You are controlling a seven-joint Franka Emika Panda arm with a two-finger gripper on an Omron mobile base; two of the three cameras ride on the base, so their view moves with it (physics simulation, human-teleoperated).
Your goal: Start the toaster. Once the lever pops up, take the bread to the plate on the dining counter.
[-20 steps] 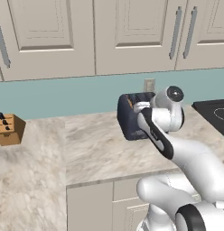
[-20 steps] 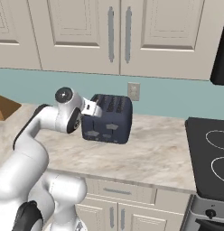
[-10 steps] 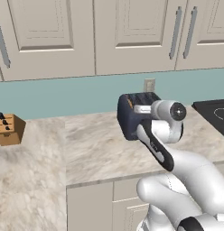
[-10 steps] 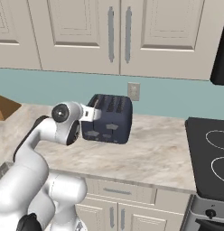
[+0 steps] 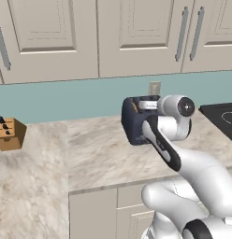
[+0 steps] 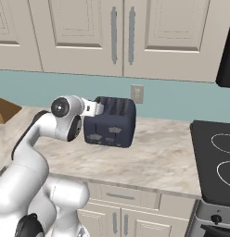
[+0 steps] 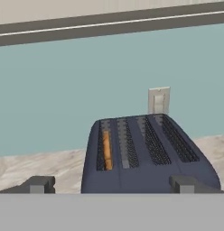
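Note:
The dark navy toaster [image 5: 134,126] [image 6: 110,124] stands on the kitchen counter against the teal wall. In the hand view its four slots [image 7: 145,149] face up, and the golden-brown bread [image 7: 106,151] stands sunk in the leftmost slot. My gripper [image 7: 111,185] [image 6: 95,108] hovers level with the toaster's top at its near end. It is open, its fingertips [image 7: 39,184] wide apart with nothing between them. The plate and the dining counter are out of view.
A tan knife block [image 5: 10,134] [image 6: 4,110] sits far left on the marbled counter [image 6: 154,157]. A black cooktop [image 6: 218,159] [image 5: 225,116] lies to the right. A wall outlet [image 7: 159,100] is behind the toaster, with cabinets above.
The wrist dipped and came back up a little beside the toaster. The gripper stayed open at the toaster's top edge, and the toaster and bread have not moved.

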